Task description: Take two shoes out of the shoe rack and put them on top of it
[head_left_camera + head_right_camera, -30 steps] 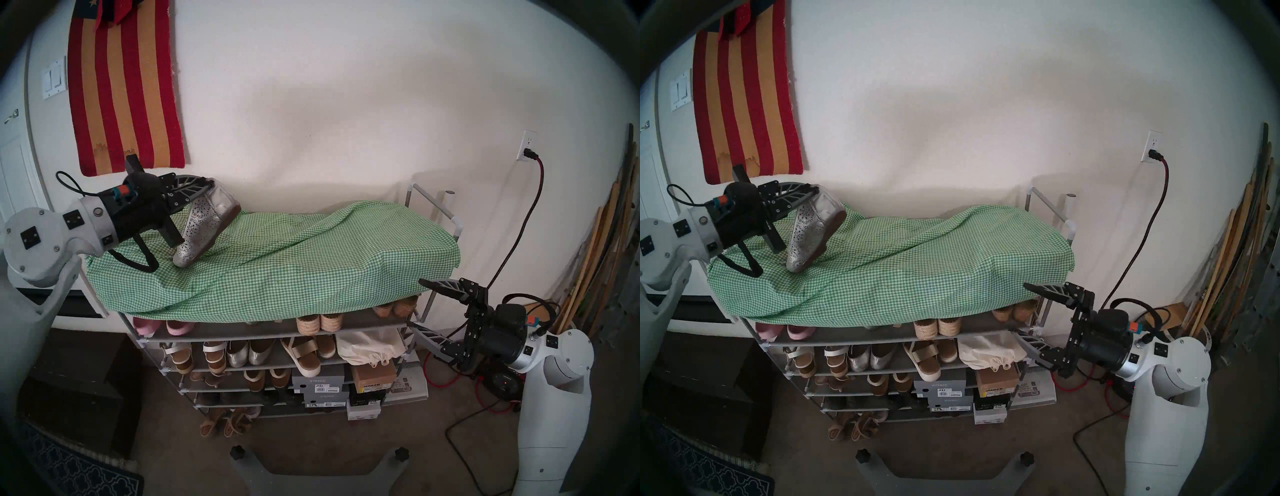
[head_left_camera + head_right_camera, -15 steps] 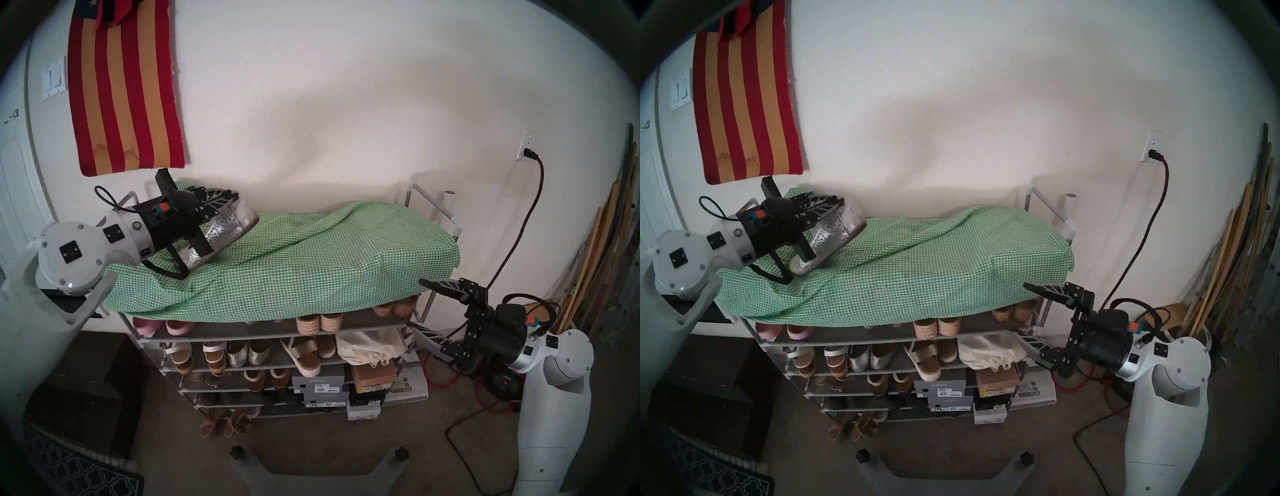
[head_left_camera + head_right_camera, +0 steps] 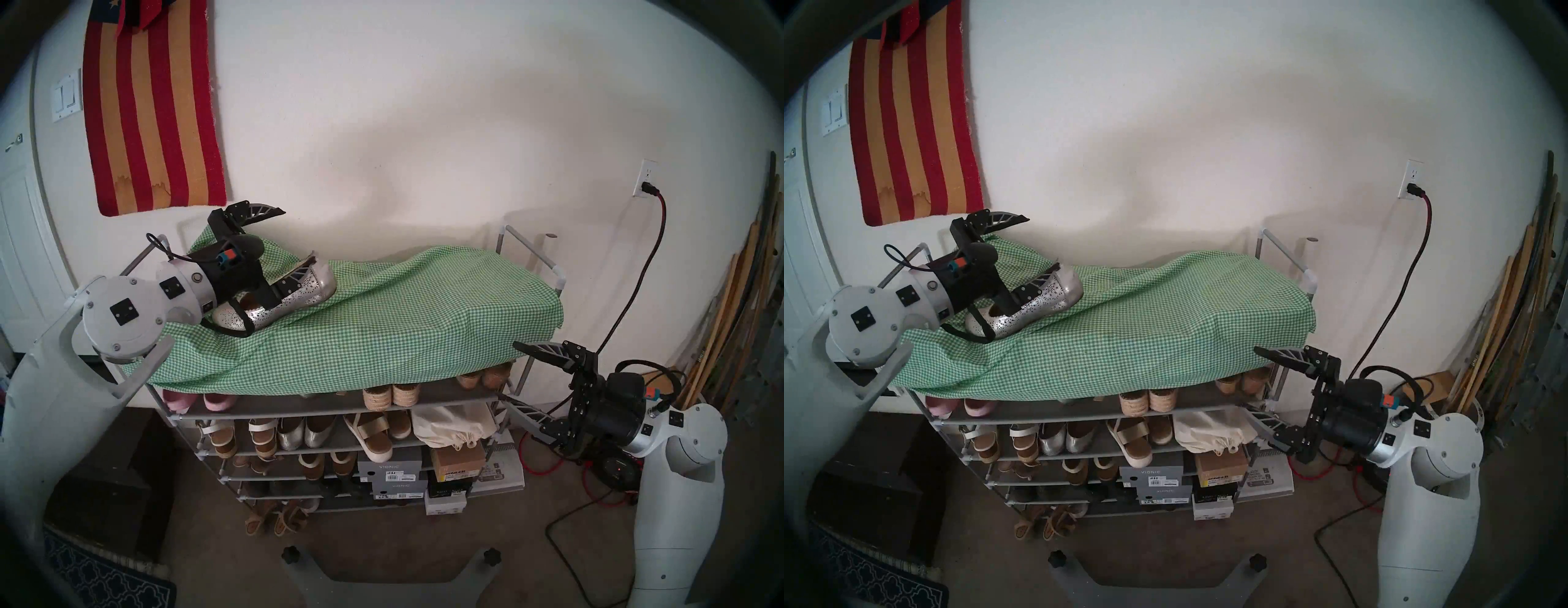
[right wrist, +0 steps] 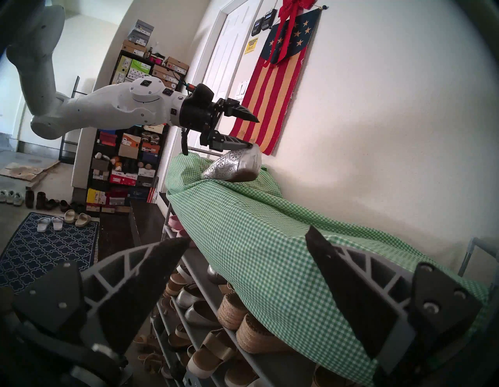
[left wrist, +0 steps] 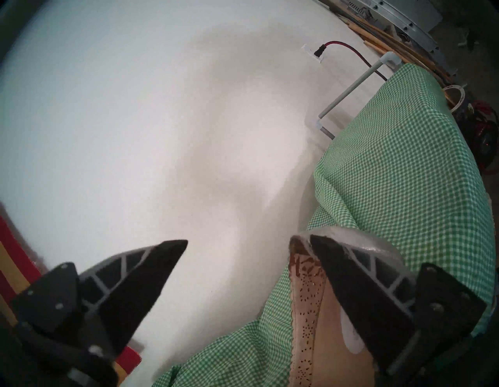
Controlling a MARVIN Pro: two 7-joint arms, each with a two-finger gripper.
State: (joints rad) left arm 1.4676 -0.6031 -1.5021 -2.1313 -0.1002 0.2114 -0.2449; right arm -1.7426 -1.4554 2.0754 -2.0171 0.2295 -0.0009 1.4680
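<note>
1. One shoe, a perforated silver flat, is seen lying on the gingham cloth point(image 3: 382, 314) at the left end of the shoe rack point(image 3: 424, 405) top; only a single silver shoe is seen there in the head views.
2. Left pincer point(image 3: 292, 242) is spread wide: the upper finger is lifted clear toward the wall, while the lower finger is seen inside or against the shoe's opening in the left wrist view. Nothing is gripped.
3. Right pincer point(image 3: 515, 373) is parked spread apart at the rack's right end, beside the cloth's edge, with nothing in it.
4. Placement of this shoe is judged essentially done; withdrawal and the second shoe remain.
5. Risk: the lower finger could catch the shoe's rim on pull-back, so the shoe could be dragged off the front-left edge.
6. Risk: the cloth is loose and bunched over a humped top; a slide or tip could be caused by that slope, or by the cloth being tugged by the pincer or its dangling cable.
7. Other footwear on the tiers below: pink slip-ons point(image 3: 199, 399), plain silver flats point(image 3: 303, 435), sandals, boxes; none is touched.
</note>
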